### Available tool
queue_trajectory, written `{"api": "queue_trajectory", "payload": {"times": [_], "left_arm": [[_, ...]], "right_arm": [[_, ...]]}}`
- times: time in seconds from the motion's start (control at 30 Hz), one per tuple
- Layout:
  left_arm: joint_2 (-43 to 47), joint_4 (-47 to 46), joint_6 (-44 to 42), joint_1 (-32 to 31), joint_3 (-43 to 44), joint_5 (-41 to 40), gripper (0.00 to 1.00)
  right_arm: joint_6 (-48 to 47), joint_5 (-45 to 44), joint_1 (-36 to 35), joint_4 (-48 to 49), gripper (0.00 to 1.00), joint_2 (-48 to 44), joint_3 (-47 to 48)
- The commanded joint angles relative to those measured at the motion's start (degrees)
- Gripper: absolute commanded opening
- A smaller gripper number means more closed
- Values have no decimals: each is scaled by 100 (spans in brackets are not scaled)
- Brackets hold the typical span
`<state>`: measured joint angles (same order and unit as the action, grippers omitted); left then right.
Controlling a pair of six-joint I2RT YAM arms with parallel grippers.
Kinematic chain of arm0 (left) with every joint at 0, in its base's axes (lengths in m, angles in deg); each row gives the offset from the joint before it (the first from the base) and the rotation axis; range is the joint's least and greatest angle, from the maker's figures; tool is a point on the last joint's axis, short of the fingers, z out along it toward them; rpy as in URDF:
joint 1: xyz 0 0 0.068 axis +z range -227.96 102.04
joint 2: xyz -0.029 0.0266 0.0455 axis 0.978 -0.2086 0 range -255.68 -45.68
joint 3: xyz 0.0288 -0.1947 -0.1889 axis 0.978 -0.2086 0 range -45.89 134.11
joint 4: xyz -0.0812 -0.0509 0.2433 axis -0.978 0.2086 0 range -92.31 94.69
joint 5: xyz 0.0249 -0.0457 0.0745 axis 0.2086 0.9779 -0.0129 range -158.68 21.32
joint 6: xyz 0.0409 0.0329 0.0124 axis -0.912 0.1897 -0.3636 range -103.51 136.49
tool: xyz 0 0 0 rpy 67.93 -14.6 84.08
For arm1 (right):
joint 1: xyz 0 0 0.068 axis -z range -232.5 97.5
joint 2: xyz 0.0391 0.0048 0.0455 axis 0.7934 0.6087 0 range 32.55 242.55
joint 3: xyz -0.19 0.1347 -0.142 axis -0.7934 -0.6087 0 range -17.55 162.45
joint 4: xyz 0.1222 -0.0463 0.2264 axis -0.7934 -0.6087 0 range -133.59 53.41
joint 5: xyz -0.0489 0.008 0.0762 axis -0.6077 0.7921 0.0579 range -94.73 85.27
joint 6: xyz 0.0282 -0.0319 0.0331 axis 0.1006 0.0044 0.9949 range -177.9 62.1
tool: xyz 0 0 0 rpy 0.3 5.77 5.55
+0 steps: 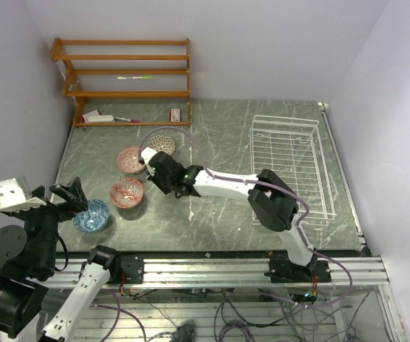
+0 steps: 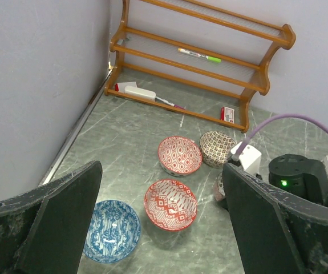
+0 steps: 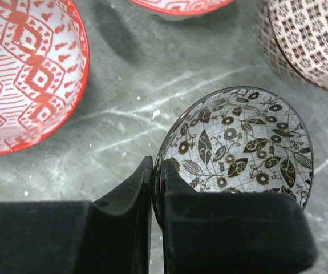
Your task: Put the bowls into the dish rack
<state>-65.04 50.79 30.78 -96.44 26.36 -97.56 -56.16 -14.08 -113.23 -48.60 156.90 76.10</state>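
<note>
Right pincer (image 3: 157, 171) clamped on leaf-patterned bowl (image 3: 243, 142) rim; left pincer (image 1: 75, 196) wide open, empty

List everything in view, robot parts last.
wooden shelf: one, orange-brown, far left corner.
marker: one, green-capped, middle shelf.
white block: one, white, bottom shelf.
small box: one, red, bottom shelf.
dish rack: one, white wire, right side, empty.
blue bowl: one, blue, near left.
red bowls: two, red, left of centre.
brown bowl: one, brown, nearest the shelf.
leaf bowl: one, grey-black on white, beside the brown bowl.
left gripper: one, black, open, near left.
right gripper: one, black, shut on the leaf bowl's rim.
</note>
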Motion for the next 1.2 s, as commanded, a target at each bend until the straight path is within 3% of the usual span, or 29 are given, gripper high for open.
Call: {"api": "queue_trajectory", "payload": {"times": [0.0,0.27,0.47,0.67,0.87,1.0,1.17], "left_arm": [[-20,27,-55,-14,54,-39,98],[-113,-25,-14,-11,187,100,97],[-135,-165,5,-15,126,220,97],[-214,-321,18,-15,28,361,97],[-211,-332,10,-15,47,363,98],[-200,-255,-11,-15,119,303,97],[-192,-214,-29,-15,155,252,98]], "right_arm": [[436,-253,22,151,1,-718,-391],[1262,728,608,1017,0,-2598,-1745],[2378,2337,2137,2175,0,-4467,-3332],[2844,2727,3727,2474,0,-5579,-4325],[3874,3738,5221,3344,1,-5601,-5032],[5063,4783,6113,4857,1,-5200,-5715],[6347,5551,6596,6704,1,-4471,-6148]]}}
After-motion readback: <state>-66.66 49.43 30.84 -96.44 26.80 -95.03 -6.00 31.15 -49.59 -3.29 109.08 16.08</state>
